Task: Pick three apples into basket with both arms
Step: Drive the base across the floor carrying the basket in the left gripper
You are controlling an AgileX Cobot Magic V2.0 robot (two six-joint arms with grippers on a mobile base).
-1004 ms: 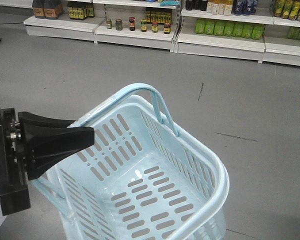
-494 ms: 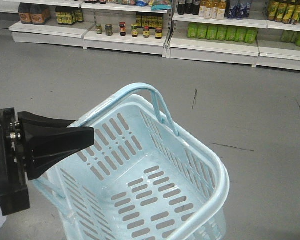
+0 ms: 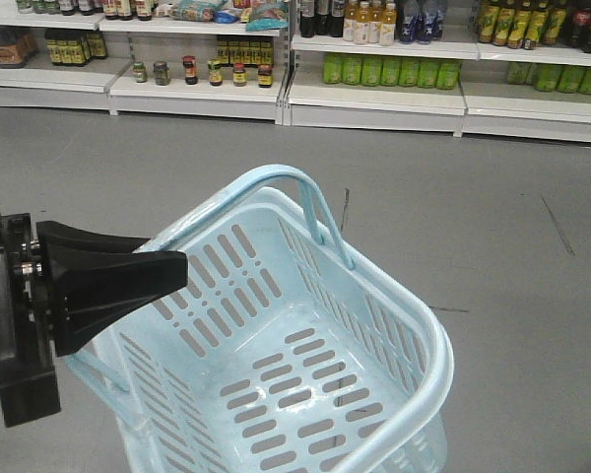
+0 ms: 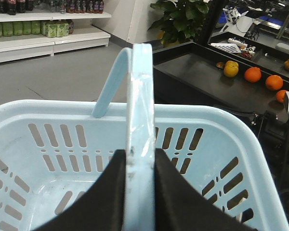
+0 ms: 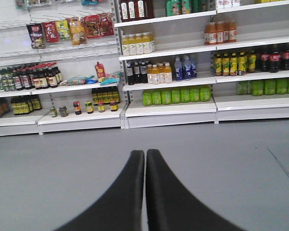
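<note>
We hold the basket [image 3: 414, 325] by its handle [image 4: 139, 96], left gripper [image 4: 139, 155] clamped on it | right gripper [image 5: 145, 153] pinched together, empty | nothing inside basket, all three apples left to pick

Front and left-wrist views both overlook the basket [image 3: 439, 347] closely.

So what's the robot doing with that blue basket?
Its left gripper is clamped on one handle of the basket. The basket is empty: no apples in it yet. The right gripper is shut, holds nothing and points at the shelves of bottles.
</note>
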